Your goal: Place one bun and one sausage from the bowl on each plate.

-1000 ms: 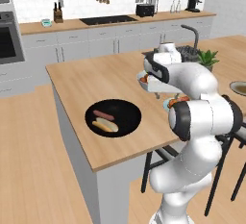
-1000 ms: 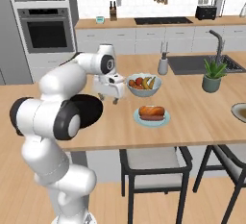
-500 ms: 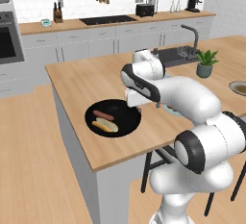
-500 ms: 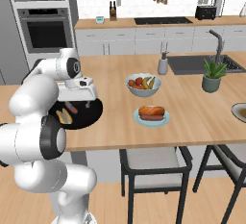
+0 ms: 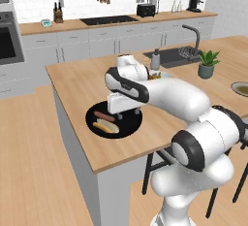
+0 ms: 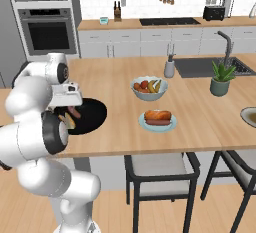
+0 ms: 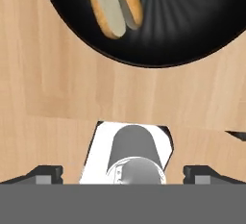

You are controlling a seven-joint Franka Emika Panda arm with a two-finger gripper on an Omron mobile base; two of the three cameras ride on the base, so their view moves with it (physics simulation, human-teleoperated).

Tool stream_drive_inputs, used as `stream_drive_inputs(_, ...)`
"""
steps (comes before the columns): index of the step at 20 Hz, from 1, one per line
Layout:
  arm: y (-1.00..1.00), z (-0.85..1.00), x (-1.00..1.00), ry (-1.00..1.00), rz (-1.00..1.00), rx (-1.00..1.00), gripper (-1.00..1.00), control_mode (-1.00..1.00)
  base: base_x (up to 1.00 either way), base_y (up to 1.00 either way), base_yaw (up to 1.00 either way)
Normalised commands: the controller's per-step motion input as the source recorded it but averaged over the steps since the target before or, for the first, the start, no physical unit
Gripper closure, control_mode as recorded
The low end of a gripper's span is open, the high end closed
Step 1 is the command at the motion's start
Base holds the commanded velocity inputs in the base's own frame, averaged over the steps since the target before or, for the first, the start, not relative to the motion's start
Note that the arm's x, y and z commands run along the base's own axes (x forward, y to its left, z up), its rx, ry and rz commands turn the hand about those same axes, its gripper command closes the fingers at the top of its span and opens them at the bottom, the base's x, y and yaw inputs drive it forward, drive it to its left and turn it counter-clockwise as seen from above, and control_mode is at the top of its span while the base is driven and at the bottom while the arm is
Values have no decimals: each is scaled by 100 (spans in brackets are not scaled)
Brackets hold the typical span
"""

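- While its jaws stand wide apart and hold nothing, the end effector [image 7: 123, 172] hangs over the wooden tabletop [image 5: 82, 82].
- Just beyond, upper frame, the black bowl [image 7: 192, 21] holds a bun [image 7: 113, 4].
- Farther right, the light blue plate [image 6: 158, 123] carries food.

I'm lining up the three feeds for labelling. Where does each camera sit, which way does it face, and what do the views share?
Left base view: behind the arm's left, looking forward and down over the island counter; the white arm rises from lower right, its hand over the black bowl.
Right base view: behind the arm's right; the arm rises from lower left; light blue plate near centre.
Hand view: on the hand, looking down at the bowl; open gripper at bottom.
All three share the bowl and its bun.
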Motion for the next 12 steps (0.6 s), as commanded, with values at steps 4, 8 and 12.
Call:
stream_drive_inputs(4,51,-47,48,0,16,5,-100,-100,0,0,0)
stream_drive_inputs(8,35,-59,58,0,11,3,-100,-100,0,0,0)
stream_drive_inputs(12,18,-54,51,0,8,1,-100,-100,0,0,0)
